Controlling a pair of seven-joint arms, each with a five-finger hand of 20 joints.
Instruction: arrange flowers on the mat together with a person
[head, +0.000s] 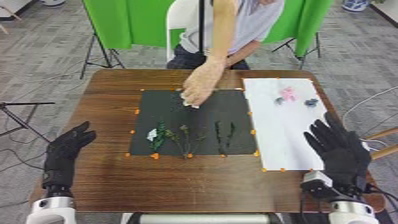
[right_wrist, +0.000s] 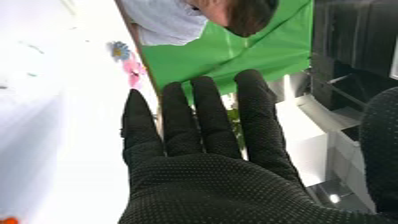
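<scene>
Sprigs (head: 159, 140): thin, green, on dark mat (head: 235, 107), long axes running from table's (head: 169, 185) near edge toward far edge. Table margin between mat and near edge. Pink flower (head: 288, 93) near far right corner. Left hand (head: 64, 152) partly closed, left edge; right hand (head: 342, 155) wide, right edge. Person's hand (head: 202, 82) over mat's far part.

This looks like a robotics lab set up in an office-like room. Grey carpet-like flooring (head: 44, 72) surrounds the table (head: 107, 187), and thin dark cables (head: 19, 159) trail over it at the left of the head view. A green cloth backdrop (head: 129, 22) hangs across the top of the frame, with a thin black stand (head: 109, 55) at upper left. White robot arms (head: 53, 212) enter from the bottom edge, and small orange markers (head: 155, 156) line the black mat (head: 155, 107).
</scene>
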